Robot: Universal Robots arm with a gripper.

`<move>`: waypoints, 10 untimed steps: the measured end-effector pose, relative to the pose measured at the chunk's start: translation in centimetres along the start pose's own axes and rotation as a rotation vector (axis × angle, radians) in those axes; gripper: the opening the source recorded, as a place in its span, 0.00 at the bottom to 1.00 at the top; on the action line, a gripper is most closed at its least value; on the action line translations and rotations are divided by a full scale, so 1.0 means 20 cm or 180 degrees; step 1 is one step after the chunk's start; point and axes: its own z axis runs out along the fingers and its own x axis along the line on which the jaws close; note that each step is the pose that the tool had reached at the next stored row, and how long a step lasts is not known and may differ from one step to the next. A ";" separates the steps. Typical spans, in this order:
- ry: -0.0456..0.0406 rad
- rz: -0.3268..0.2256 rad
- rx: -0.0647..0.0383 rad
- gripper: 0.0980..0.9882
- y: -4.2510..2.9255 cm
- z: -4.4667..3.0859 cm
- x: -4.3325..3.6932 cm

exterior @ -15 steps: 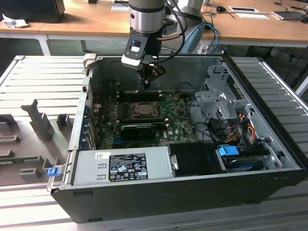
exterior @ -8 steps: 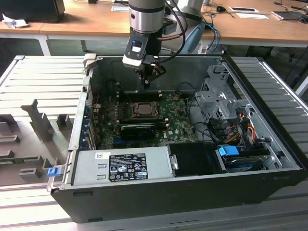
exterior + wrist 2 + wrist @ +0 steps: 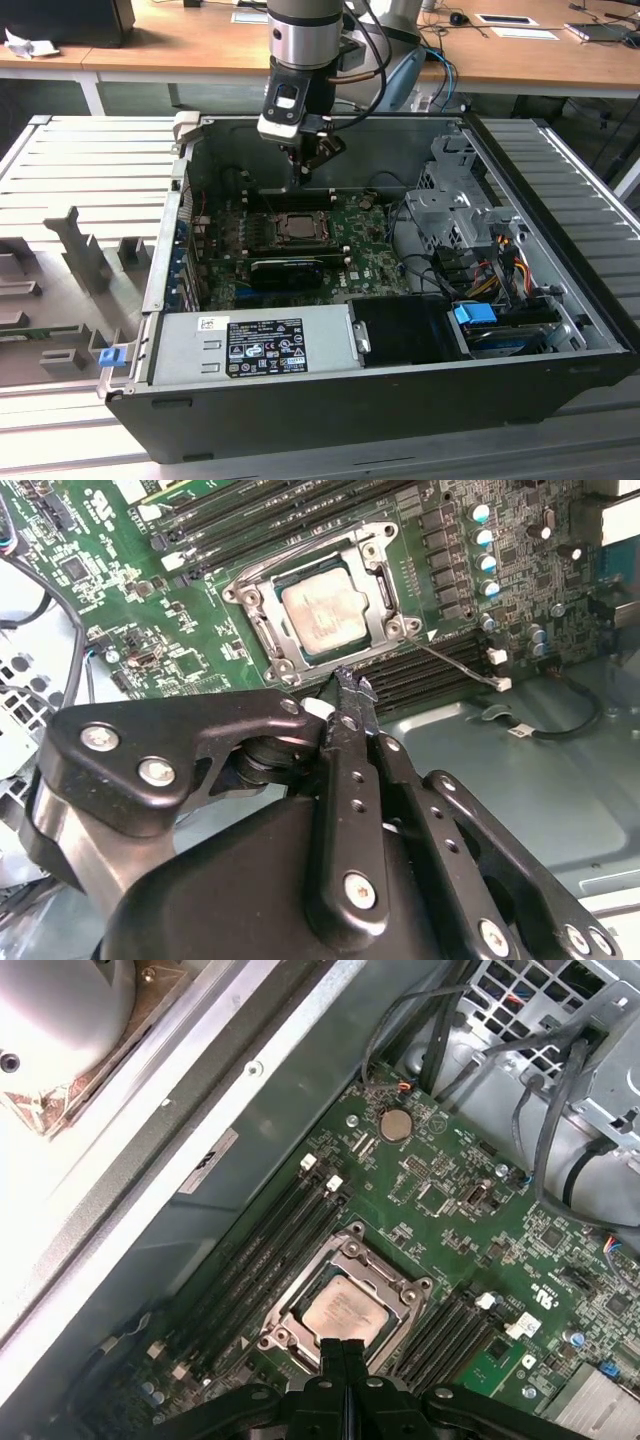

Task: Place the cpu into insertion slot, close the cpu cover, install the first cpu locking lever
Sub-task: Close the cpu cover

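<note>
1. Nearest, at the lower middle of the exterior view, a silver power supply (image 3: 255, 345) lies along the front wall of an open black computer case (image 3: 400, 420); the case rests on a grey ribbed bench (image 3: 80, 160).
2. Behind it a green motherboard (image 3: 370, 250) lies flat inside the case; a black graphics card (image 3: 285, 270) lies across it.
3. Just beyond the card, near the frame's centre, the cpu (image 3: 297, 226) sits in the insertion slot (image 3: 385, 588); in both wrist views its pale face (image 3: 325, 615) (image 3: 343, 1310) lies flat.
4. The cpu cover (image 3: 372, 630) is down, its silver frame lying around the chip; a thin wire lever (image 3: 300, 555) runs along one side; whether it is latched cannot be told.
5. Above the slot's far edge, at the upper middle, hangs the gripper (image 3: 303, 180); in both wrist views its fingers (image 3: 352, 685) (image 3: 345, 1345) are pressed together, holding nothing; the tips are above the cover, clear of it.
6. Farthest, along the top edge, stand wooden desks (image 3: 180, 45).
</note>
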 end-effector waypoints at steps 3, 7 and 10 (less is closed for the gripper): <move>0.0003 -0.0054 0.0001 0.01 0.000 0.000 0.000; 0.0009 -0.0165 0.0003 0.01 0.000 0.000 0.000; 0.0020 -0.0344 0.0007 0.01 0.000 0.000 0.000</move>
